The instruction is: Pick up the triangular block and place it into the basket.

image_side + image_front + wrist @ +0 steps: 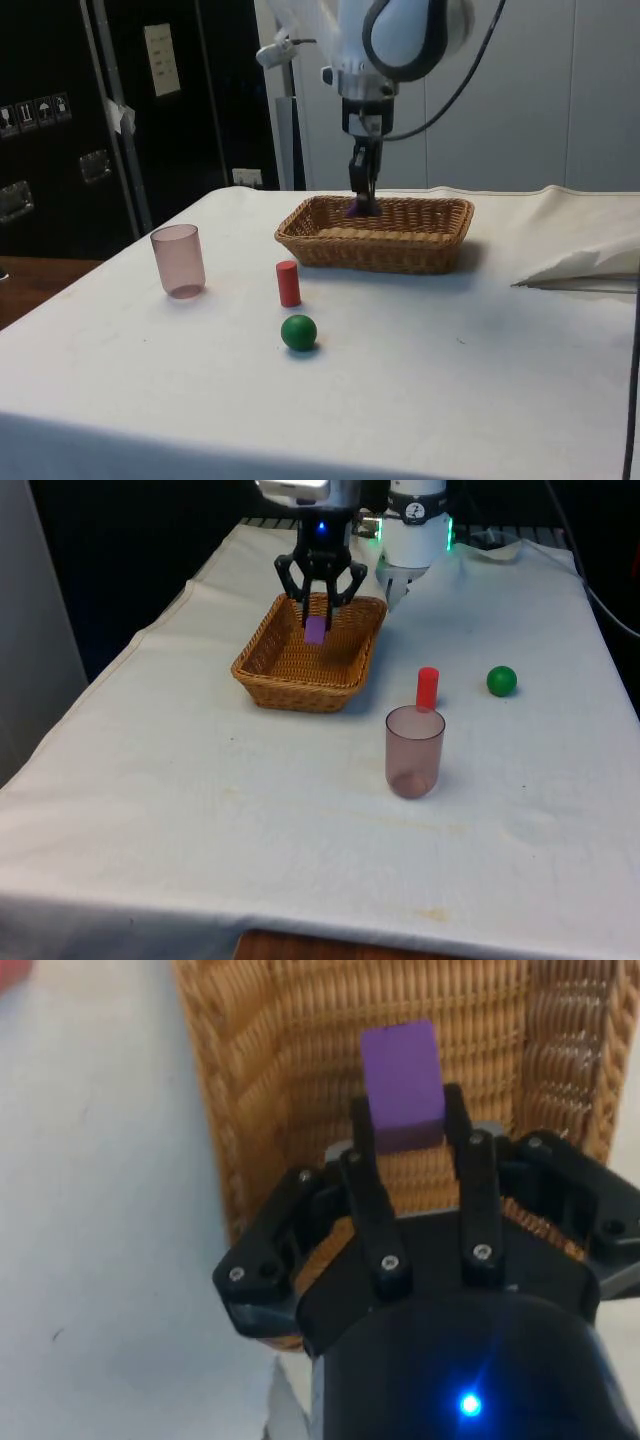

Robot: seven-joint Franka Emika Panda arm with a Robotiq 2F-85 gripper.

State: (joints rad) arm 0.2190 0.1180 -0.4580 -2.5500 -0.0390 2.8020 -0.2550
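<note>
Purple block (315, 630): clamped between the closed jaws of the gripper (318, 623), suspended over the wicker basket (262, 666), inside its rim. On the white cloth, well apart from the basket: red cylinder (427, 687), green ball (501, 680), translucent cup (414, 751).

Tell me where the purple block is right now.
The purple block is clamped in the gripper, held over the basket at the table's far end, toward the front view's left.
</note>
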